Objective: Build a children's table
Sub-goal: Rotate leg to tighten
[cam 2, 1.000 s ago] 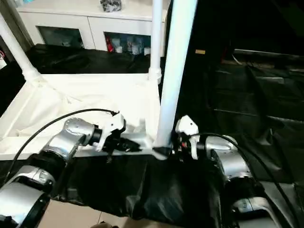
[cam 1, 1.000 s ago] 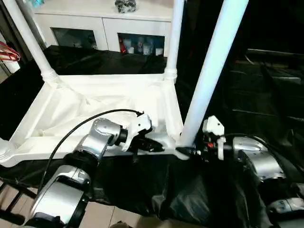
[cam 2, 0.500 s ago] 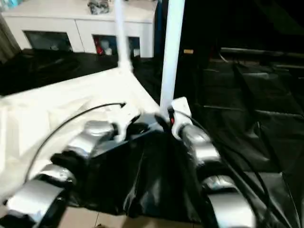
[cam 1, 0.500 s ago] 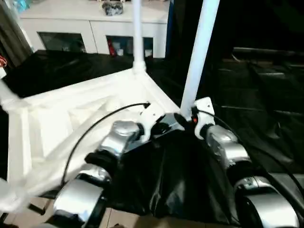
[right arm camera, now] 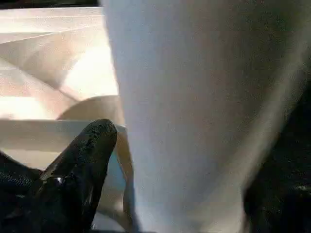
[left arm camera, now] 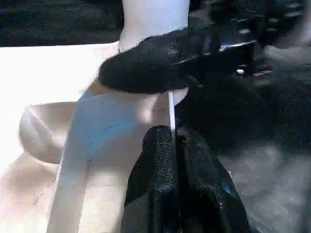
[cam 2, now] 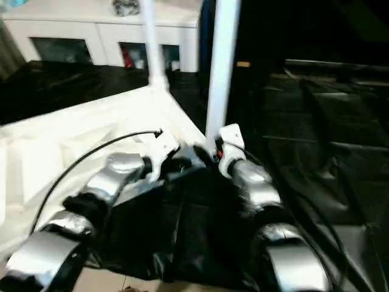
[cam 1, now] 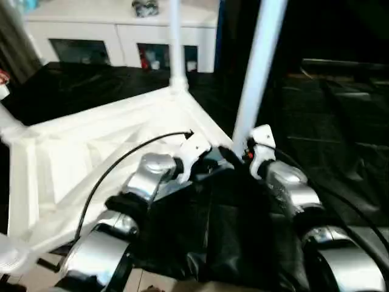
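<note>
The left gripper (left arm camera: 175, 145) had its two black fingers pressed together on the thin edge of the white table top (cam 1: 91, 152), right at the near corner. That pinch looked meant to steady the top while a leg was worked on beside it. The right gripper (cam 1: 240, 152) reached the same corner from the other side. One of its black fingers (right arm camera: 82, 160) lay against the base of the near leg (cam 1: 258, 67), and a second dark shape showed past the leg's far side. It was opening around the leg, though the far finger was partly hidden.

The table top lay upside down on a black-covered surface (cam 1: 340, 121), its ribbed underside facing up. This way the corner sockets opened upward, so legs could be pushed in from above. The near leg stood upright in the near corner socket (left arm camera: 43, 131), just ahead of both grippers. A second leg (cam 1: 175, 42) stood upright at the far corner, its collar seated in its own socket.

Holding the leg low down, close to the socket, would give the most control for seating it firmly. Behind the table stood a white cabinet (cam 1: 115, 36) with glass doors, well apart from the work.
</note>
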